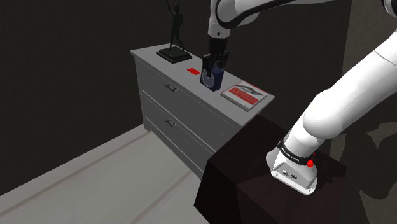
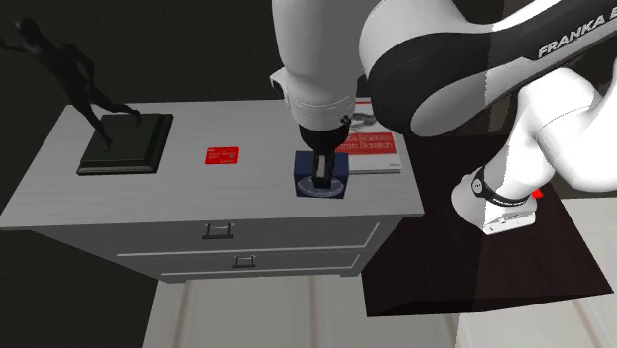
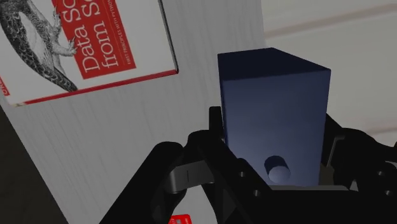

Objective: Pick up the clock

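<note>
Readable text first: the arm [image 2: 583, 30] has "FRANKA" in white on a dark joint, and the book [image 3: 83, 51] shows "Data Sc…" and "from Sc…" in white on a red block, w/ a b&w scaly lizard-like drawing above it. The red card [image 2: 222, 155] has tiny print I can't read. The clock [image 1: 211, 79] is a plain dark-blue boxy block, matte, w/ a small round grey knob in a recess on one face. It sits approx. mid-top of the grey dresser [image 2: 198, 203], near the front edge, between card and book. The black gripper [image 1: 214, 65] comes straight down and its 2 fingers clasp the clock's sides; can't tell if it's off the surface. Count: 1 clock, 1 book, 1 card, 1 dark figure statue [image 2: 74, 74] on a square base, 2 drawer handles. The dresser top has faint grain.
</note>
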